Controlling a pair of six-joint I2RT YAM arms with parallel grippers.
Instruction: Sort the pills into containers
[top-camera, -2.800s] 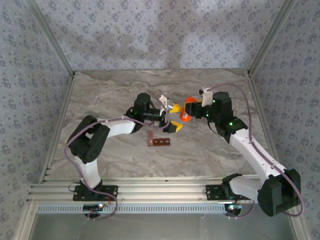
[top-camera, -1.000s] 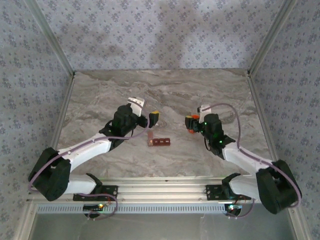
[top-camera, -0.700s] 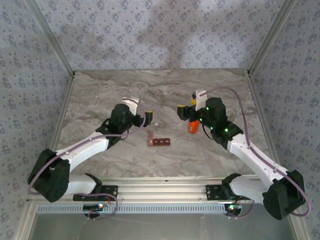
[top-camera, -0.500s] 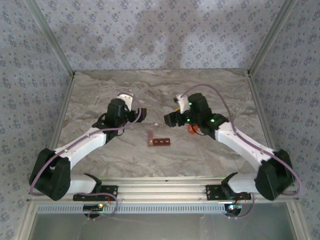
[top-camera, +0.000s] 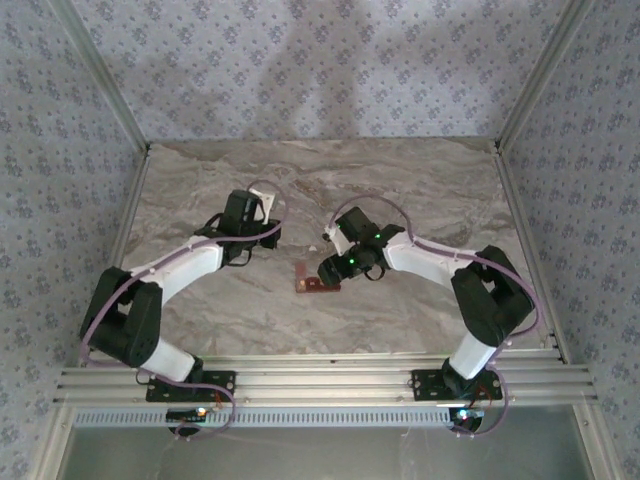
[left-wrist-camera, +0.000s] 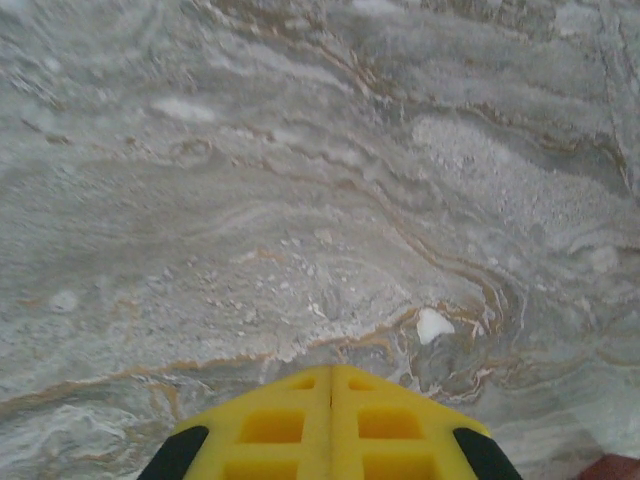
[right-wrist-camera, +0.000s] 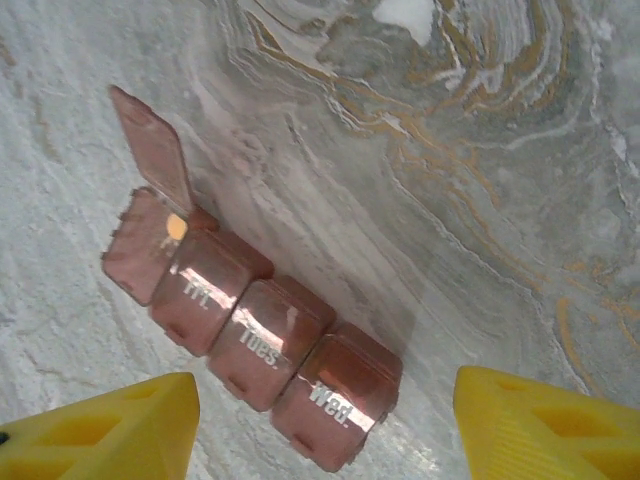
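Note:
The containers (right-wrist-camera: 250, 330) are a red-brown strip of four joined cells lying on the marble; three lids are down, marked Fri, Tues and Wed. The end cell's lid (right-wrist-camera: 150, 150) stands up, and a small orange pill (right-wrist-camera: 176, 227) lies inside that cell. My right gripper (right-wrist-camera: 325, 400) hangs over the strip, open, its yellow fingertips (right-wrist-camera: 120, 425) wide on either side and touching nothing. From above, the right gripper (top-camera: 333, 268) sits just over the containers (top-camera: 320, 286). My left gripper (left-wrist-camera: 333, 378) is shut on nothing, its yellow fingers pressed together over bare marble, left of the strip (top-camera: 266, 230).
The marble table (top-camera: 200, 180) is fenced by metal rails, with patterned walls on three sides. A white chip in the marble (left-wrist-camera: 433, 324) lies just ahead of the left fingers. The right arm (top-camera: 430, 255) arches across the table's right-centre.
My right gripper left the orange bottle and swung left to hang over the strip, its jaws widening a little. The left gripper closed and pulled back to the left.

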